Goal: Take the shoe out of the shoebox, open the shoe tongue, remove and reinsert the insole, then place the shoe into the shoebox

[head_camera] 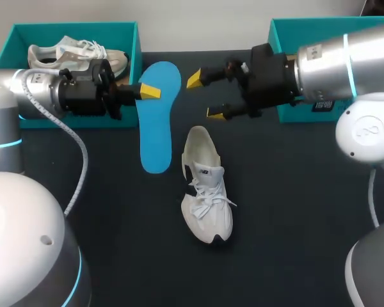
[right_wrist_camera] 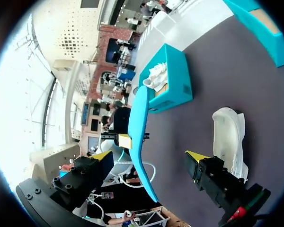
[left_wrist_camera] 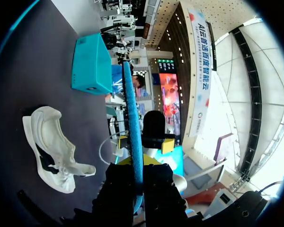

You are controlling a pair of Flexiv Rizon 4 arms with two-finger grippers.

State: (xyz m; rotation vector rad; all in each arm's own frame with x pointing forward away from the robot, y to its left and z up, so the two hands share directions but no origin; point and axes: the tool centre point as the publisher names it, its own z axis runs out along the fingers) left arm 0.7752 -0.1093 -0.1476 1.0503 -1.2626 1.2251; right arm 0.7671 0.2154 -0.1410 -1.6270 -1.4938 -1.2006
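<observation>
A blue insole (head_camera: pixel 157 121) hangs above the table, and my left gripper (head_camera: pixel 148 91) is shut on its edge near the wider end. In the left wrist view the insole (left_wrist_camera: pixel 132 118) runs edge-on out of that gripper (left_wrist_camera: pixel 135 168). The white shoe (head_camera: pixel 206 195) lies on the dark table just right of the insole, its tongue pulled open. My right gripper (head_camera: pixel 205 96) is open beside the insole's upper end, above the shoe's heel. In the right wrist view the insole (right_wrist_camera: pixel 141 137) stands between the spread fingers of that gripper (right_wrist_camera: pixel 149 157) without touching them, and the shoe (right_wrist_camera: pixel 229 137) lies beyond.
A teal shoebox (head_camera: pixel 131 51) at the back left holds another pale shoe (head_camera: pixel 73 54). A second teal box (head_camera: pixel 285 35) stands at the back right, mostly behind my right arm. The left arm's cable (head_camera: pixel 77 147) trails over the table's left side.
</observation>
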